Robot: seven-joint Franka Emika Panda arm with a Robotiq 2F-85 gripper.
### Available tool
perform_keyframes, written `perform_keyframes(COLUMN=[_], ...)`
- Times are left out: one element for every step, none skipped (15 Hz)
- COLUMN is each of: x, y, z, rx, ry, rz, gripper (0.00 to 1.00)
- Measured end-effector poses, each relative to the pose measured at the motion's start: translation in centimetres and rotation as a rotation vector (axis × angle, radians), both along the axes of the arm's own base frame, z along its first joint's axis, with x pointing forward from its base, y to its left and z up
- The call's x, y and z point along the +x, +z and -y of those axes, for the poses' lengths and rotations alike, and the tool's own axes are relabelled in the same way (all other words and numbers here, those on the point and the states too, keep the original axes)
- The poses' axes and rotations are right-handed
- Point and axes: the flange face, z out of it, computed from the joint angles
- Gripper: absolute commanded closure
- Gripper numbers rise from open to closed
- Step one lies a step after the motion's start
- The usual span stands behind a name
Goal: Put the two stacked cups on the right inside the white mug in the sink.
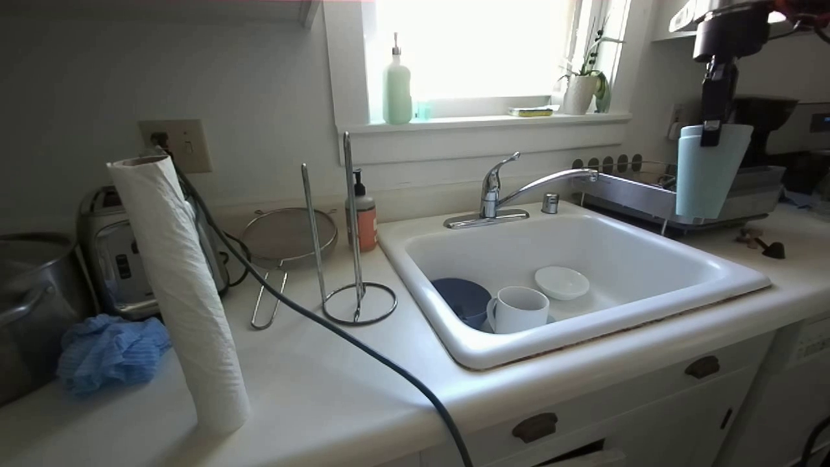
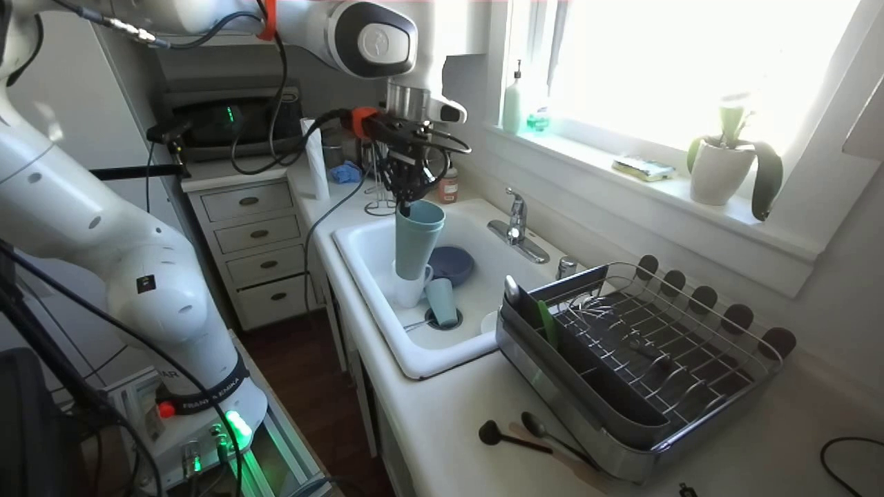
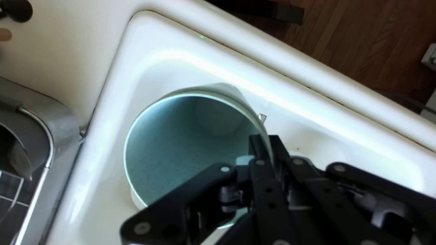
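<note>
The end effector pinches the wall of the two stacked cups, one fingertip inside the rim and one outside, and they hang below it, mouth upward. Farther beneath the end effector lies the sink, and in it the white mug stands upright; in an exterior view the cups hanging from the end effector hide part of the mug. Also lower than the end effector, inside the sink, are a dark blue bowl near the mug, a single tilted pale blue-green cup, and a white bowl. Off to the side of the end effector and below it, a dish rack stands on the tabletop.
</note>
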Motion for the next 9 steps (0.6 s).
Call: perform_keyframes(x=[0.3,0.6,1.0,1.4,1.9,2.3,2.8,3.2,3.6], y=[0.0,0.1,0.2,0.3,0.3,0.3,0.2,0.0,-0.4], z=[-1.1,-2.2,-3.5,-4.7,-5.8,-6.9,-8.0,-9.2,-10.3], rx=[-0.011,-0.026,-0.045,-0.064,-0.080,-0.094,-0.107,-0.118,-0.126], ry=[0.052,0.100,0.149,0.196,0.243,0.291,0.340,0.388,0.434], rz=[-0.002,-0.001,0.004,0.013,0.027,0.040,0.054,0.064,0.072], gripper=[0.98,0.98,0.98,0.98,0.98,0.98,0.98,0.98,0.98])
